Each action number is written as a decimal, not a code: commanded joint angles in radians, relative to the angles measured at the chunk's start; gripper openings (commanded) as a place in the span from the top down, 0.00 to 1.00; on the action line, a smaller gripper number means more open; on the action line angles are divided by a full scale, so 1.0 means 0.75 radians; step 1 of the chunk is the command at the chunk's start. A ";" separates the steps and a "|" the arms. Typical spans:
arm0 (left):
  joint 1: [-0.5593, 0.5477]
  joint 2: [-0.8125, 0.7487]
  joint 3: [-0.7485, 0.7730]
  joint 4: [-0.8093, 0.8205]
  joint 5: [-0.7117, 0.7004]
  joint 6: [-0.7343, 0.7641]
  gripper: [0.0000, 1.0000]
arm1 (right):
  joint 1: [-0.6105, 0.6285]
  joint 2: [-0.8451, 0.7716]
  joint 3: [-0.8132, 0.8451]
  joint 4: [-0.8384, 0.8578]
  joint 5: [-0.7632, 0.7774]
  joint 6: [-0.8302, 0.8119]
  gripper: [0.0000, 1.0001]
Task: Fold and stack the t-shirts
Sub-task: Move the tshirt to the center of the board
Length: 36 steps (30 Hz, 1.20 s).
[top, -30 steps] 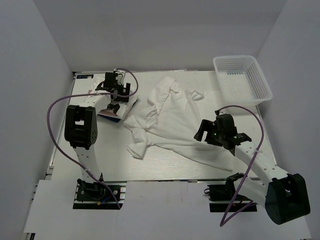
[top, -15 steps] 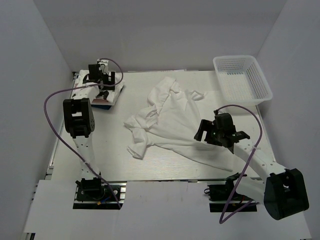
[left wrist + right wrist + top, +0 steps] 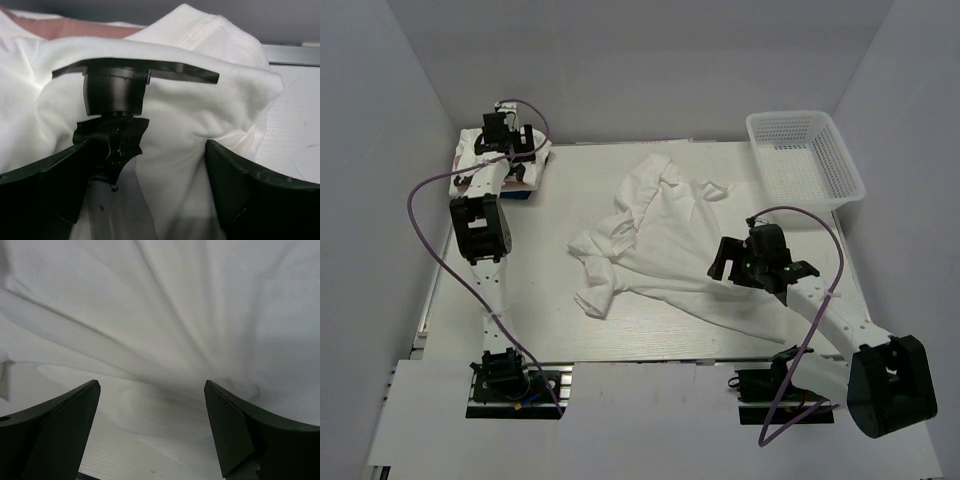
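A loose pile of white t-shirts (image 3: 665, 225) lies crumpled in the middle of the table. My right gripper (image 3: 722, 262) hovers open at its near right edge. In the right wrist view the gripper (image 3: 150, 435) has wrinkled white cloth (image 3: 190, 315) just ahead of its jaws and nothing between them. My left gripper (image 3: 506, 145) reaches into the far left corner over a folded white t-shirt (image 3: 525, 170) with a coloured print edge. In the left wrist view the gripper (image 3: 150, 200) has its jaws wide apart with bunched white cloth (image 3: 200, 115) between them, bearing a black shape.
A white plastic mesh basket (image 3: 850, 158) stands at the far right corner. White walls close in on the left, back and right. A purple cable loops off each arm. Bare table (image 3: 530, 290) shows at the near left.
My left arm has swung from left of the pile to the far left corner, and the folded print shirt has moved there with it. My right arm has barely moved.
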 commanded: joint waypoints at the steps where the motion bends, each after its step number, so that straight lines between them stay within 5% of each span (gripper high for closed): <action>1: 0.000 -0.221 -0.080 -0.206 0.020 -0.109 0.00 | 0.004 -0.094 0.044 0.059 0.018 -0.019 0.10; 4: -0.030 -0.507 -0.219 -0.218 0.059 -0.138 0.00 | 0.000 -0.151 0.036 0.059 0.047 0.017 0.10; 9: -0.077 -0.965 -0.805 -0.033 0.601 -0.263 0.00 | -0.004 -0.180 0.022 -0.057 0.215 0.128 0.10; 13: -0.255 -1.232 -1.322 0.150 0.626 -0.287 0.00 | -0.006 -0.171 -0.011 -0.113 0.192 0.146 0.10; 18: -0.484 -1.363 -1.620 0.238 0.628 -0.286 0.00 | -0.004 -0.163 -0.052 -0.145 0.184 0.167 0.10; 30: -0.750 -0.981 -1.343 0.072 0.191 -0.226 0.00 | -0.004 -0.116 -0.107 -0.102 0.186 0.130 0.10; 36: -0.763 -0.825 -1.136 -0.019 -0.043 -0.298 0.16 | -0.004 -0.081 -0.109 -0.092 0.190 0.128 0.10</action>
